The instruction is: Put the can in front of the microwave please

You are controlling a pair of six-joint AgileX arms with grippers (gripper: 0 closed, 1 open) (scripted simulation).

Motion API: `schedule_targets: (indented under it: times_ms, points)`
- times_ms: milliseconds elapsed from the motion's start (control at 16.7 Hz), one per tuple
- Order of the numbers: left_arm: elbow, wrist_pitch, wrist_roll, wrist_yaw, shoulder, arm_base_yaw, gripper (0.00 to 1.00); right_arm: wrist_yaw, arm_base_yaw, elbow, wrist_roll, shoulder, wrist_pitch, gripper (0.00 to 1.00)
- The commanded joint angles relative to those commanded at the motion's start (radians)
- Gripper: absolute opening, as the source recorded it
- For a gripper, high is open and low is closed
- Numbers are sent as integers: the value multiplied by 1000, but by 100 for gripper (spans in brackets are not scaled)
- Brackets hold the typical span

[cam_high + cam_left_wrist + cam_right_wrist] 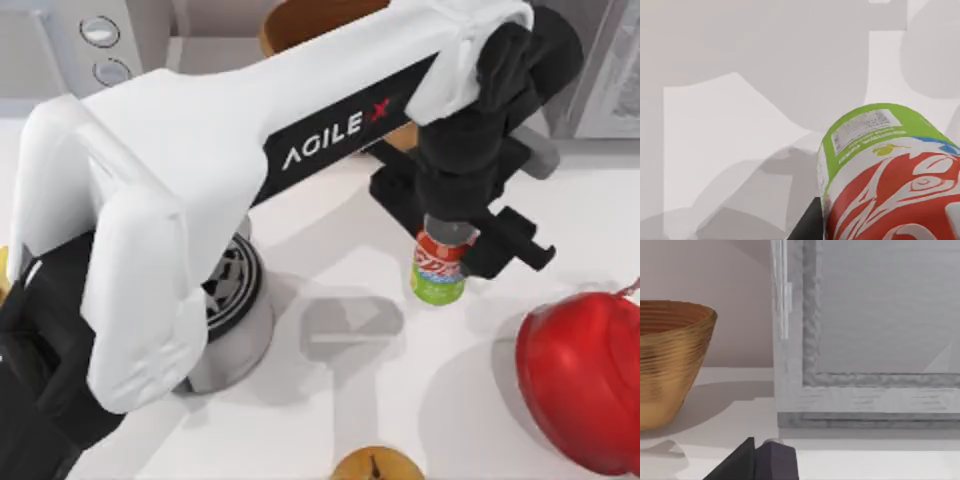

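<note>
Left end effector (452,238) pinching can (440,265) from above, mid-bench toward right edge. Can upright, long axis vertical. Microwave (95,40) at far-left corner, well apart; carry goes that way.

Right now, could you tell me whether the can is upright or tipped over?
Upright. In the top view the can has its silver top up and green base down, between the left gripper fingers.
</note>
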State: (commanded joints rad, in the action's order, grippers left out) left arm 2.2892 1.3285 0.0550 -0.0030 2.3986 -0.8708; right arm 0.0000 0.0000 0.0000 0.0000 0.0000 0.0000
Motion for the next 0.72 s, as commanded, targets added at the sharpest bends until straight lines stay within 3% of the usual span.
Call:
schedule_targets:
  times_ms: [300,720]
  points:
    - [-8,-25,-190,6,-153,251,0,0,0,0,0,0,0,100]
    - [-143,-99,-375,48,-312,833,0,0,0,0,0,0,0,100]
